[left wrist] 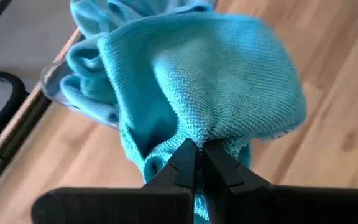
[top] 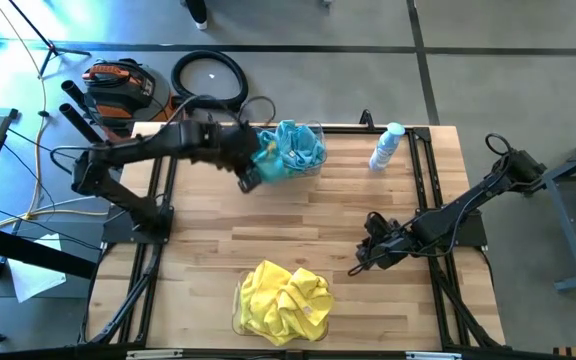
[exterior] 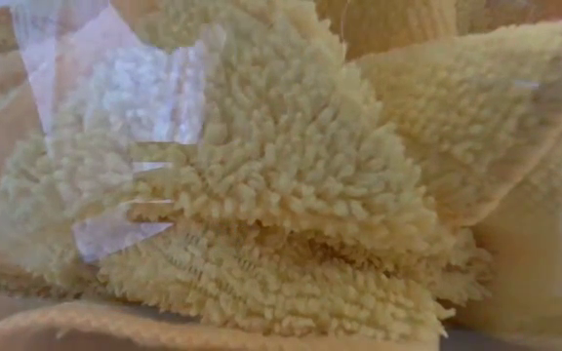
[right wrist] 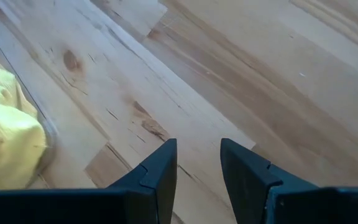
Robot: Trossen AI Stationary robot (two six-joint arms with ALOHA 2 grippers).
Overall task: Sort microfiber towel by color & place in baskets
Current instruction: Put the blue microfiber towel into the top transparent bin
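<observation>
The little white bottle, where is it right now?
In the high view the bottle stands at the table's far edge, right of the basket of teal towels.

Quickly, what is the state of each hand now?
Left hand: closed on a teal towel at the far basket.
Right hand: open, empty, above the table.

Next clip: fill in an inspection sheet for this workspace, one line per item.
Surface: wooden table, mostly bare.
Job's things: teal towels in the far basket; yellow towels in the near basket.
Clutter: white bottle at far edge.
Grippers: left end effector shut on a teal towel at the far basket; right end effector open, empty, low over the table.
Cables: black coil on the floor.
Surroundings: orange-black bag.
</observation>
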